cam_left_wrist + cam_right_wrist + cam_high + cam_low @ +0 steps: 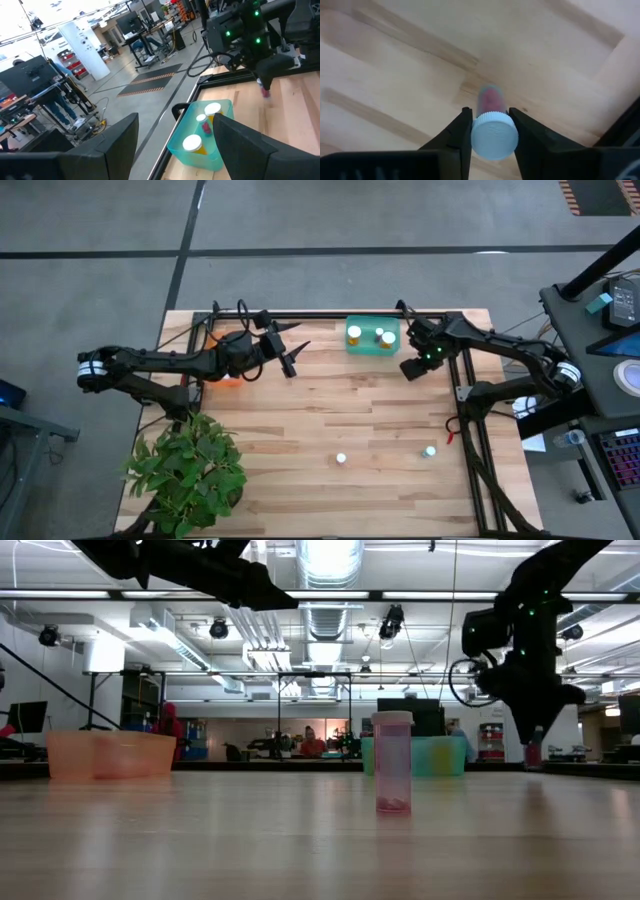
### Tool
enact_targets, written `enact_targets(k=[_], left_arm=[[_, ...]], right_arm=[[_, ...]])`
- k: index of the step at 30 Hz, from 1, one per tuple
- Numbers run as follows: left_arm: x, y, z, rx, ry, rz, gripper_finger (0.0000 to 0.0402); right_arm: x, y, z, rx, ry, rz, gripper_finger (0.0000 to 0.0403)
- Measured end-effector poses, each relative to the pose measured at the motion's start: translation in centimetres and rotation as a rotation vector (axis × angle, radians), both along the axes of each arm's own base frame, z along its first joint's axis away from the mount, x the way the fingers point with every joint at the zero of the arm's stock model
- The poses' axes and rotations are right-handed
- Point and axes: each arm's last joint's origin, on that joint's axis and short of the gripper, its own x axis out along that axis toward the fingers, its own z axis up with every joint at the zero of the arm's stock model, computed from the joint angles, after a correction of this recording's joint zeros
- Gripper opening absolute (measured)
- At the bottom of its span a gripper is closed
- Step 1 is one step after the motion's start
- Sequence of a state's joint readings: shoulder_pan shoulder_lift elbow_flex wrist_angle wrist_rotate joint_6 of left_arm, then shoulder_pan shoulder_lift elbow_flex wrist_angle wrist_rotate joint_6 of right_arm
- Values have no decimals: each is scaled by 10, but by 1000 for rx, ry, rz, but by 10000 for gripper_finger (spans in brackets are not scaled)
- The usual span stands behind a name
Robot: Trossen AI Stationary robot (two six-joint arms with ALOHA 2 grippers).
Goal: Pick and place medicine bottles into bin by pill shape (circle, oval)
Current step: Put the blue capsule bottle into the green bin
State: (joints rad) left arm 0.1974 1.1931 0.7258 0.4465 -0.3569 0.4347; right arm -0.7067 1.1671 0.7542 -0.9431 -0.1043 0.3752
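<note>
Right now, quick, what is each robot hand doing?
Left gripper: open, holding nothing, up near the orange bin.
Right gripper: closed on a white-capped medicine bottle, beside the green bin.

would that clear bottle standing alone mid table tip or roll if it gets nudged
The clear bottle stands tall and narrow, so it probably tips easily. Its round body would likely roll once down. It looks nearly empty, so probably light.

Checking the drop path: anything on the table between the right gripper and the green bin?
Nothing. In the high view only bare wood separates the right gripper, fingers closed on a white-capped bottle, from the green bin just beside it.
</note>
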Motion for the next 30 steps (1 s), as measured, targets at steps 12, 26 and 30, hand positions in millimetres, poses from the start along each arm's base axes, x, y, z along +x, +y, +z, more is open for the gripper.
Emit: enact_targets(k=[12, 26, 30], left_arm=[[0, 0, 0, 0, -1, 0, 235], [0, 0, 0, 0, -1, 0, 235], [0, 0, 0, 0, -1, 0, 235]], right_arm=[[38, -3, 65, -120, -146, 125, 100], [98, -52, 99, -194, -80, 367, 100], [114, -74, 100, -225, -66, 416, 100]])
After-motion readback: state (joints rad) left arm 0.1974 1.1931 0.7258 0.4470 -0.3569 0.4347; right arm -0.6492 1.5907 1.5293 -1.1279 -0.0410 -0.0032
